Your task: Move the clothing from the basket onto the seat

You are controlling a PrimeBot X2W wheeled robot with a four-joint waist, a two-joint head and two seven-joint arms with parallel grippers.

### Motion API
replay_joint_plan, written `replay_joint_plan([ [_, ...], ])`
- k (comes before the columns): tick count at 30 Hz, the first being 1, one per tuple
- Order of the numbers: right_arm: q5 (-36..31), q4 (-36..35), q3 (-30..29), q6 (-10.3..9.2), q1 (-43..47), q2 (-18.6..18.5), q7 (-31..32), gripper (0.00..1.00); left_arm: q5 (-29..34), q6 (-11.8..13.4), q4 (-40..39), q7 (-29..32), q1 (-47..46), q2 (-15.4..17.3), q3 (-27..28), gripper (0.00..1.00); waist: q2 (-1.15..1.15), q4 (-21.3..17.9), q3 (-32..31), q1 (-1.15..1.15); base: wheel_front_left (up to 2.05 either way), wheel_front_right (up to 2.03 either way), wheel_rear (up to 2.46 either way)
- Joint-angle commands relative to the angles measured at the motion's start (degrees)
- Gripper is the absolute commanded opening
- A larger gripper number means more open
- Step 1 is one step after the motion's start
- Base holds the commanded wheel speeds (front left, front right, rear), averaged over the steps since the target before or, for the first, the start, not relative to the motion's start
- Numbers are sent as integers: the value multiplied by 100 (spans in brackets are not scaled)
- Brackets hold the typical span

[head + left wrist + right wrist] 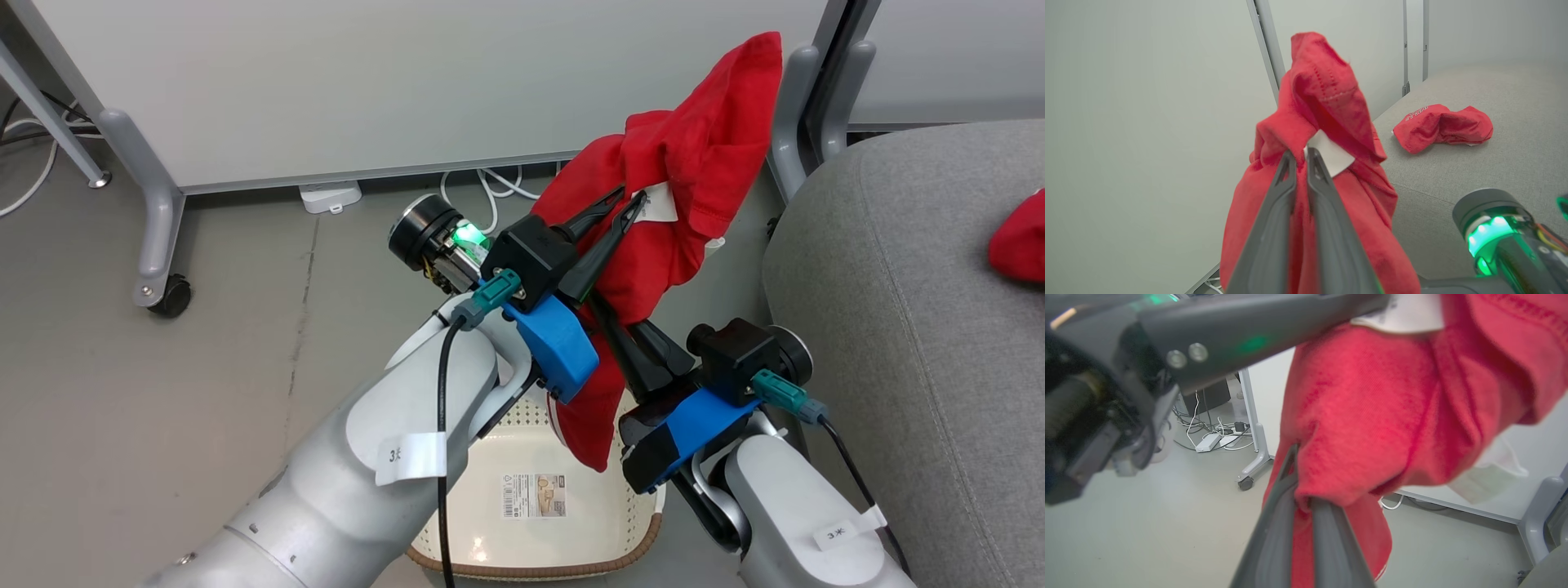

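A bright-red garment hangs in the air above the basket, held by both grippers. My left gripper is shut on its upper part beside the small white tag; the closed fingertips pinch the cloth. My right gripper is shut on a lower fold, its fingers pressed into red fabric. The cream basket sits on the floor below with only its label sticker visible inside. A second red garment lies crumpled on the grey seat, at its far side.
White partition panels stand behind on grey legs with a castor. Cables and a power strip lie on the floor by the wall. A grey upright post stands close to the seat's far corner. My left arm's finger crosses the right wrist view.
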Motion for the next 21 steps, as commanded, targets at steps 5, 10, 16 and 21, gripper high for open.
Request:
replay_joint_plan([
  [5, 35, 14, 12, 1, -33, 9, -20, 0, -37, 26, -33, -29, -32, -11, -22, 0, 0, -15, -36, 0, 0, 0, 0],
  [10, 25, 4, 25, 1, 13, 9, -19, 0, -49, 28, -39, -29, 7, -11, -36, 0, 0, -23, -78, 0, 0, 0, 0],
  [16, -3, 9, 39, 1, 49, 9, -19, 0, -64, 42, -41, -29, 28, -12, -43, 0, 0, -31, -105, 0, 0, 0, 0],
  [21, -7, 27, 20, 1, 49, 9, -19, 0, -22, 119, -62, -28, 40, -10, 1, 100, 0, -48, -109, 0, 0, 0, 0],
])
